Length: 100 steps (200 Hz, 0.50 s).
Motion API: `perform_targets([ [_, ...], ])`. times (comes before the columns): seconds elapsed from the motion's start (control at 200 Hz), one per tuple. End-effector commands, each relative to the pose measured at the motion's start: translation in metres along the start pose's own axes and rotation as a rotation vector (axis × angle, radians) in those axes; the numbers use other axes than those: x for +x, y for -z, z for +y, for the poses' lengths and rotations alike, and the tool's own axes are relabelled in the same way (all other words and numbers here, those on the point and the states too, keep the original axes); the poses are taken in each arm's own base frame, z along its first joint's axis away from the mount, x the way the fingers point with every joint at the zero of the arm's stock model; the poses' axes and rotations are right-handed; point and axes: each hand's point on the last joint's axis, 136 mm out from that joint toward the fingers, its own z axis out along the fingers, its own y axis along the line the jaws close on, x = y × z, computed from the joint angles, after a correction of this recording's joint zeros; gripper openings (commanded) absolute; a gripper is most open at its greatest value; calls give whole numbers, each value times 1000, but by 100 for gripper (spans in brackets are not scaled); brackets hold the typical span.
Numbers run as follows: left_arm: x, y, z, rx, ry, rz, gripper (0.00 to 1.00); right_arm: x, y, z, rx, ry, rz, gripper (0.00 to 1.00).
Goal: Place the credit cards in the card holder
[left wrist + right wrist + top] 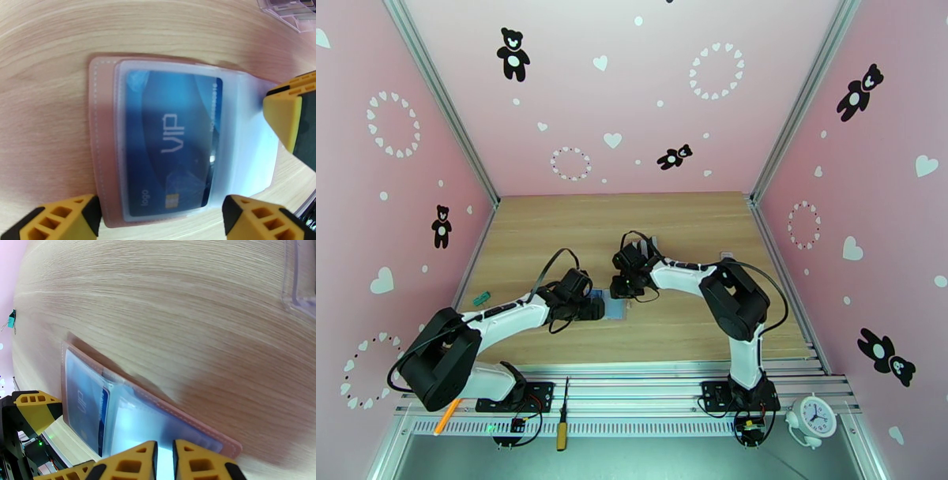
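Observation:
The tan-pink card holder (94, 130) lies open and flat on the wood table, also seen in the top view (616, 308) and the right wrist view (185, 417). A blue credit card (170, 142) marked VIP sits inside one clear sleeve, its edge visible from the right wrist (85, 405). My left gripper (161, 209) hovers open over the holder's near edge, its fingers wide on either side of the card and holding nothing. My right gripper (165, 455) is shut on a clear sleeve at the holder's other side; one of its fingers (282, 118) rests on that sleeve's edge.
A clear plastic rack (292, 14) stands just beyond the holder (300, 275). A green binder clip (480, 298) lies near the table's left edge. A screwdriver (562, 426), an orange pen (446, 417) and a small clock (812, 414) sit on the front rail.

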Motion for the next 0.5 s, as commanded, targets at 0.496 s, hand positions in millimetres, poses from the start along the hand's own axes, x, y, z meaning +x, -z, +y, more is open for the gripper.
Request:
perform_targets([
  [0.496,7,-6,-20,139,-13,25,92,4,-19,18,-44,-17,39,18],
])
